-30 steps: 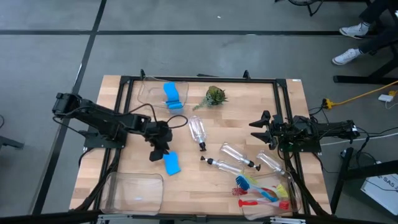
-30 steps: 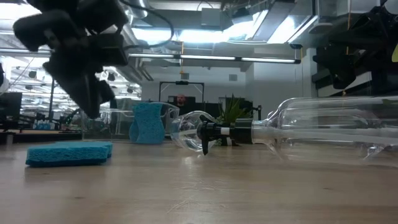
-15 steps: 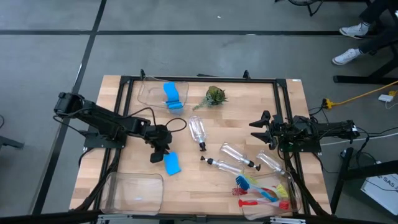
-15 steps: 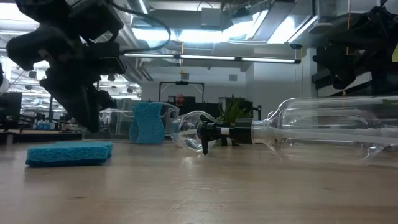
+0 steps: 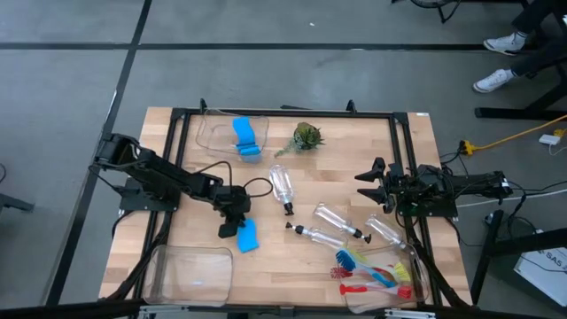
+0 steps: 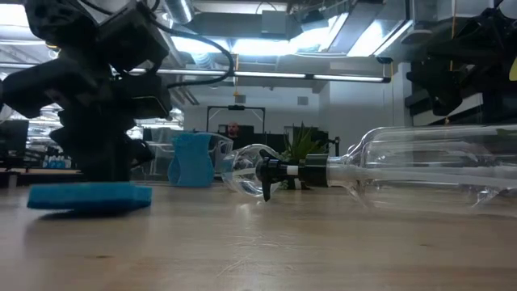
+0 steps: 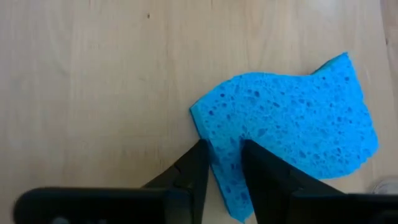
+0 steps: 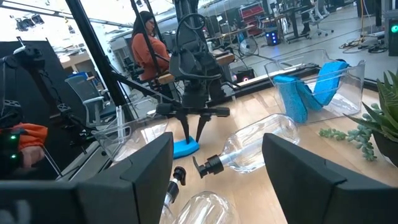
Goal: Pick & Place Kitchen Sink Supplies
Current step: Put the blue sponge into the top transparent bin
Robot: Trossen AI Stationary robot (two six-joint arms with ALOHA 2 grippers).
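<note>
- The left gripper (image 7: pixel 222 163) is pinching the edge of the blue sponge (image 7: pixel 291 127) near the front clear bin (image 5: pixel 189 273).
- The right gripper (image 5: pixel 372 183) is waiting far from that bin, jaws spread.

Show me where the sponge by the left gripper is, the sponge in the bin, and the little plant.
loose sponge (image 5: pixel 247 235), high view, middle of its top face
binned sponge (image 5: pixel 247 135), high view, its middle
plant (image 5: pixel 306 137), high view, leafy centre

sponge (image 5: pixel 246 235) beside bin (image 5: pixel 188 273)

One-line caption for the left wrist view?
Left gripper pinching the edge of a blue sponge on the wooden table.
</note>
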